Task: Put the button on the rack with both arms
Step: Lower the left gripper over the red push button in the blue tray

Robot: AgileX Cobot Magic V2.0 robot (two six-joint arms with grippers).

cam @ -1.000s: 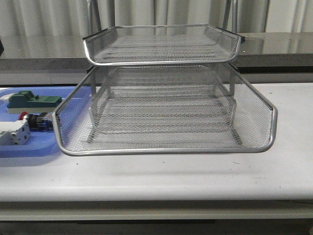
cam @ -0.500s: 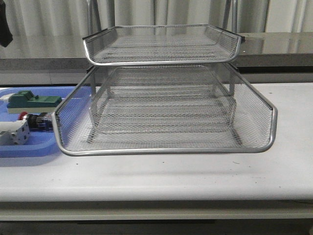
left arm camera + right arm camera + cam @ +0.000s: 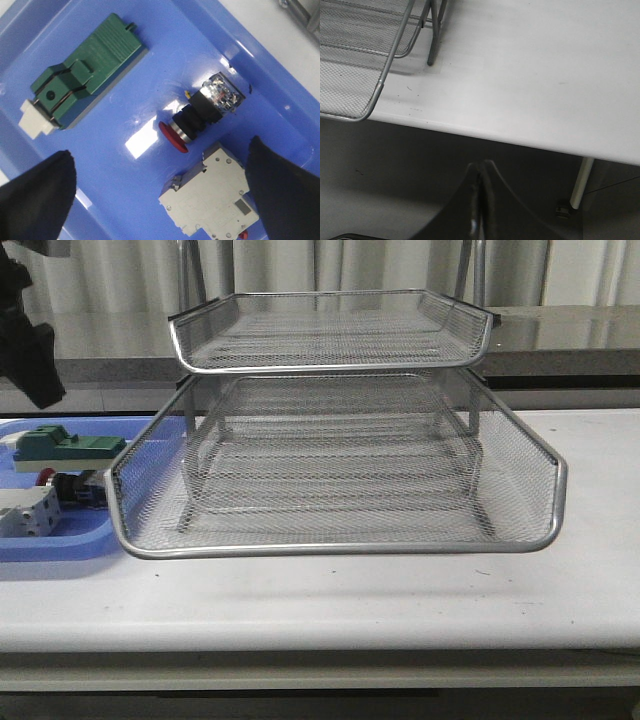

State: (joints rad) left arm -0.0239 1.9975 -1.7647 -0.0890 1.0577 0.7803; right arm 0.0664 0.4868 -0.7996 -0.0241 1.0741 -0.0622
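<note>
The button [image 3: 200, 114], red cap, silver collar, black body, lies on its side in the blue tray [image 3: 125, 200]; it also shows in the front view [image 3: 70, 485] left of the rack. My left gripper [image 3: 160, 192] hangs open above the tray, its black fingers [image 3: 35, 195] wide apart, the button just beyond them. The left arm [image 3: 25, 335] shows at the front view's upper left. The silver wire-mesh rack [image 3: 335, 455] stands mid-table. My right gripper [image 3: 481, 172] is shut and empty, beyond the table's front edge, off the rack's corner [image 3: 360, 65].
In the blue tray [image 3: 50, 540] a green block [image 3: 85, 75] lies beyond the button and a white block-shaped switch [image 3: 212, 197] lies beside it, between the left fingers. White table [image 3: 535, 75] runs right of the rack.
The left arm has come down into the front view at the upper left, lower and larger than before. The white switch in the tray has not shifted. The rack has not moved.
</note>
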